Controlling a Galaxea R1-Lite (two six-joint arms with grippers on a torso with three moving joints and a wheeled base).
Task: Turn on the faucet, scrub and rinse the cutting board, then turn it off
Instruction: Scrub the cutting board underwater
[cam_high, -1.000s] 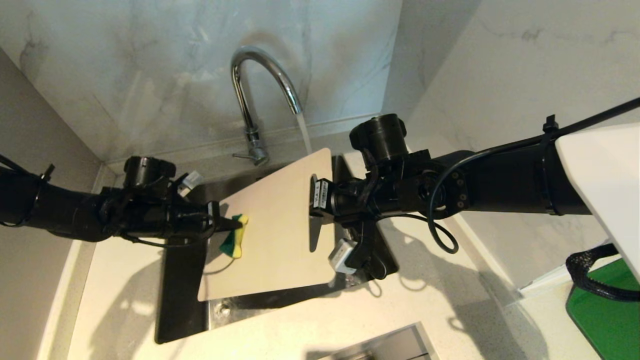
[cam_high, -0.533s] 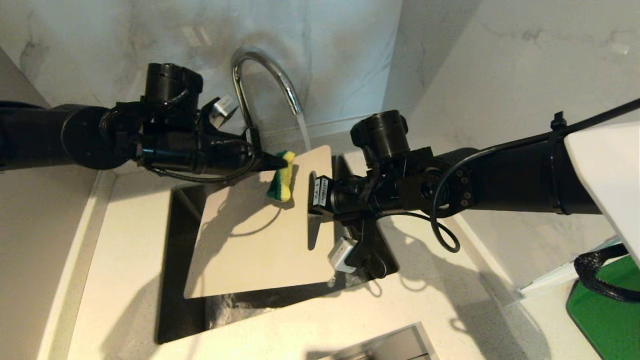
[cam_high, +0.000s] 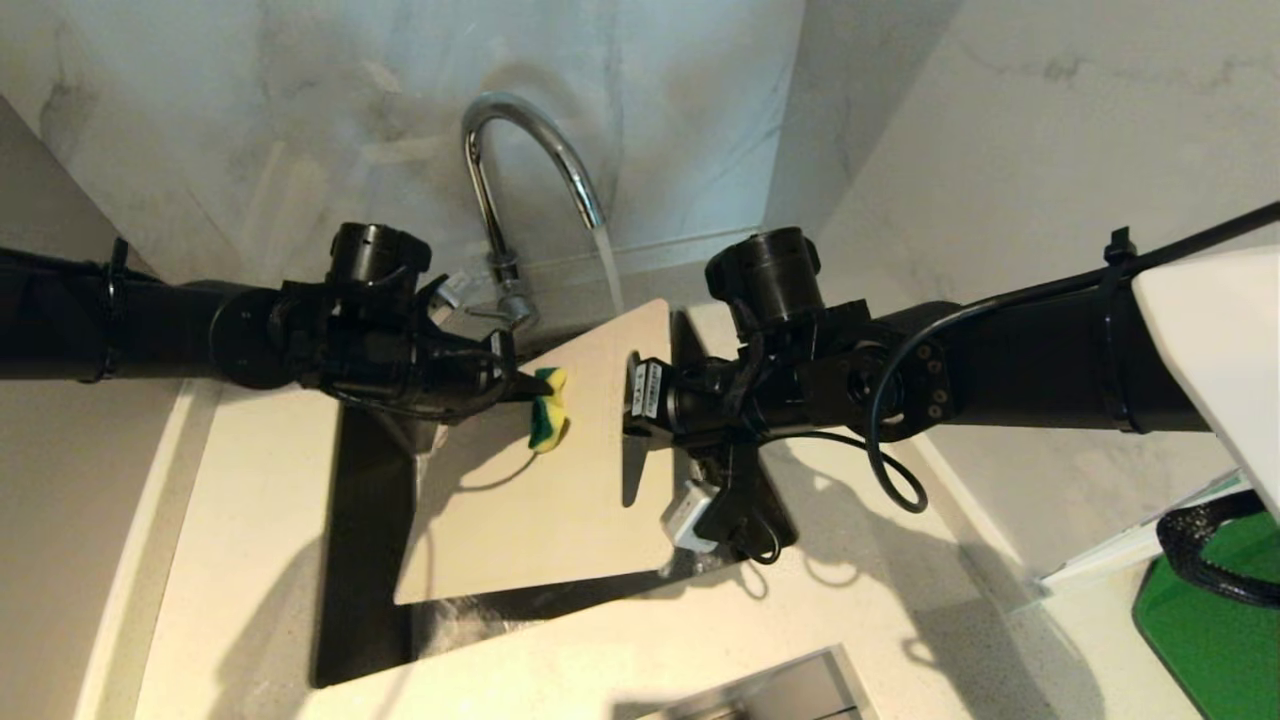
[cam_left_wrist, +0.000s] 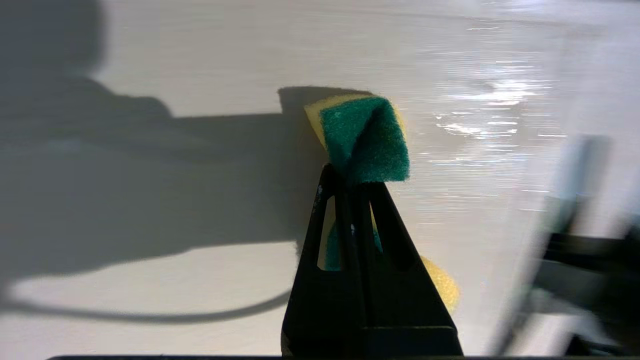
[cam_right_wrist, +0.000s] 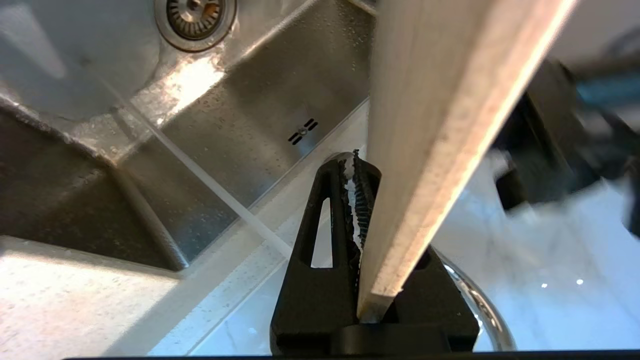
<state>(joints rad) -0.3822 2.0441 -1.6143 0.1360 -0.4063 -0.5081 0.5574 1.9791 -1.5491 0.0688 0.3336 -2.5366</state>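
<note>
The chrome faucet (cam_high: 520, 150) runs, and its stream (cam_high: 608, 265) falls past the far corner of the cream cutting board (cam_high: 540, 500) into the sink. The board is held tilted over the sink. My right gripper (cam_high: 632, 400) is shut on the board's right edge, and in the right wrist view the board (cam_right_wrist: 450, 100) sits edge-on in the right gripper (cam_right_wrist: 356, 165). My left gripper (cam_high: 525, 390) is shut on a yellow-green sponge (cam_high: 547, 422) and presses it on the board's upper middle. In the left wrist view the sponge (cam_left_wrist: 362, 137) sticks out past the left gripper (cam_left_wrist: 350, 182), against the wet board (cam_left_wrist: 200, 60).
The steel sink (cam_right_wrist: 250, 100) with its drain (cam_right_wrist: 195, 12) lies under the board. Pale countertop (cam_high: 230, 560) surrounds it, and marble walls stand close behind and to the right. A bright green board (cam_high: 1210, 640) lies at the far right. The faucet's lever (cam_high: 480, 312) sticks out behind my left wrist.
My left gripper carried the sponge from the board's left edge up toward the faucet, then back down to the upper middle. The board shifted slightly; my right arm stayed put.
</note>
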